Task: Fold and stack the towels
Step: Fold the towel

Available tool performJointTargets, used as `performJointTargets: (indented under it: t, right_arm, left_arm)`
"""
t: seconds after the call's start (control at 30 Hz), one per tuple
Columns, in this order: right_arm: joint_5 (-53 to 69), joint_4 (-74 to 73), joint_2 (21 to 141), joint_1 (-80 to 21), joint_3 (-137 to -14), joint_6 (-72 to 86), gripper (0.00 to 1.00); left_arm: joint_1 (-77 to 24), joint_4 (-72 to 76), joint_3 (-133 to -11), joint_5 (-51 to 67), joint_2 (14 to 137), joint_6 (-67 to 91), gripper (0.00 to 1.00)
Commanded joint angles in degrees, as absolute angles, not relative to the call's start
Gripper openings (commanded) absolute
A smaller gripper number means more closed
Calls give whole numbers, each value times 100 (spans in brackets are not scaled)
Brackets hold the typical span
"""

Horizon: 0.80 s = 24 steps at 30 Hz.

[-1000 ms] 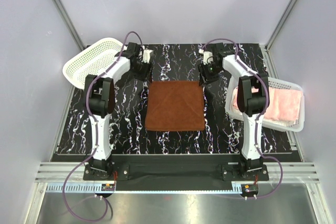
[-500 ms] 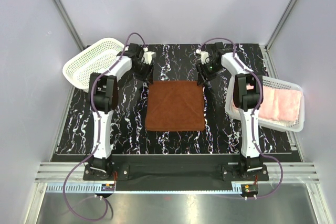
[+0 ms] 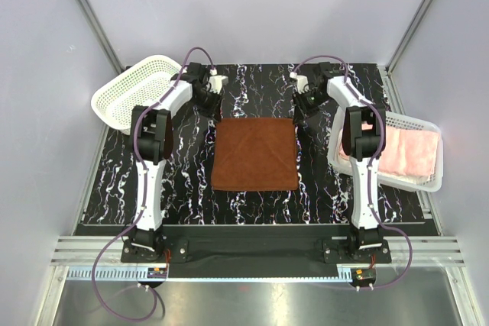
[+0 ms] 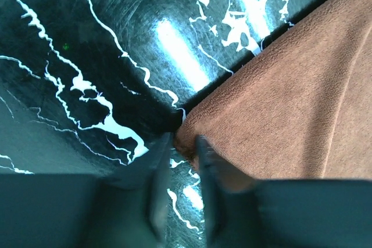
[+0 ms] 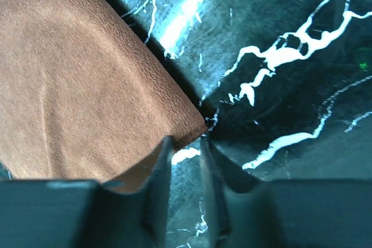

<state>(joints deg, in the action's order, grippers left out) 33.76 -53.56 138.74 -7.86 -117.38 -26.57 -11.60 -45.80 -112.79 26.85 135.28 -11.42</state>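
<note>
on the desk point(image 3: 183, 181), the left fingers point(image 4: 158, 184) and right fingers point(image 5: 158, 178) stood narrowly spread, each astride a far corner of the brown towel point(image 3: 254, 154).

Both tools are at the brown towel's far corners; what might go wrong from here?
1. In the wrist views, each far corner of the towel barely reaches between the jaws of the left tool and the right tool, so a grip may catch too little cloth and slip on lifting.
2. If only one corner holds, the fold would likely go skewed.
</note>
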Motion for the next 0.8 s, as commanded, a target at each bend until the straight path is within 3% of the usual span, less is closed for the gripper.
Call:
performJointTargets:
  t: [0.0,0.03,0.13,0.27,0.4,0.77]
  right_arm:
    - [3603,-5397,13966,-703,-11848,-2804,28]
    - [3691,-5405,13992,-712,-11848,-2812,22]
    - [3709,-5309,14010,-703,-11830,-2778,19]
    - [3683,-5317,14010,-703,-11883,-2821,47]
    - [3858,-5440,14018,-694,-12023,-2979,55]
    - [4184,-5783,14449,-686,-12595,-3041,47]
  left_arm:
    - [-1125,-4597,-11584,2953,13623,-1283,20]
    - [-1125,-4605,-11619,3014,13640,-1275,12]
    - [-1125,-4562,-11646,3129,13641,-1222,7]
    - [-1116,-4605,-11750,3120,13711,-1186,10]
    - [-1125,-4728,-11882,3120,13799,-1187,7]
    - [-1125,-4808,-12023,3111,13895,-1187,0]
